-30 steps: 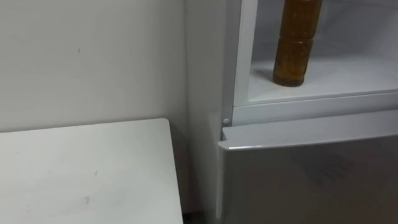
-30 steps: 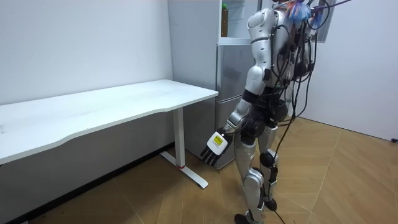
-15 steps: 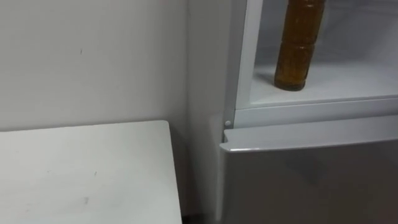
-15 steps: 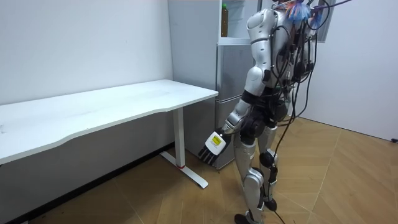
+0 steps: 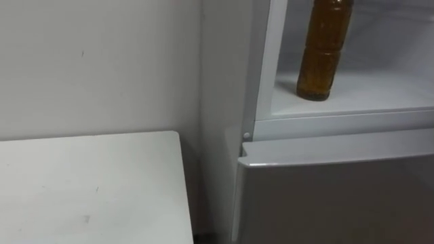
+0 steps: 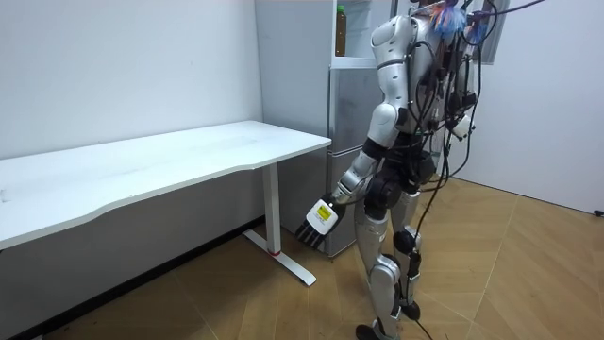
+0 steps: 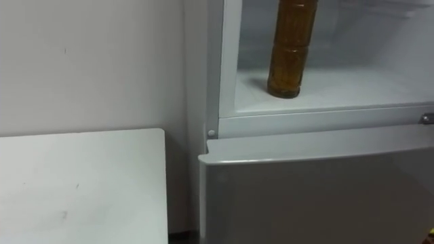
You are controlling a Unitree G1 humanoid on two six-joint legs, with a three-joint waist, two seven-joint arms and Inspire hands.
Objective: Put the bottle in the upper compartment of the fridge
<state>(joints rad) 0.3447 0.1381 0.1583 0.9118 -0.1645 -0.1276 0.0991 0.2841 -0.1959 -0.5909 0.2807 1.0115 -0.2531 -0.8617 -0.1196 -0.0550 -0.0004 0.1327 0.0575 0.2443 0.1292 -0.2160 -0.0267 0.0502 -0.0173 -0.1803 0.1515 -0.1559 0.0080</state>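
An amber bottle [image 5: 324,51] stands upright on the white shelf [image 5: 369,95] of the open upper fridge compartment, near its left wall; the bottle's top is cut off by the eye views' upper edge. The room view has the bottle [image 6: 341,28] high in the fridge, in front of my chest. My left hand [image 6: 316,219] hangs low beside my thigh on the table side, fingers straight and holding nothing. I stand upright, close to the fridge and facing it.
The lower fridge door [image 5: 339,193] is shut, just below the shelf. A white table [image 5: 88,186] stands left of the fridge against the wall, with a narrow gap between them. Wooden floor [image 6: 528,283] lies behind me.
My left hand has swung a little towards the table at the room view's left. The eye view has shifted slightly. The bottle has stayed in place.
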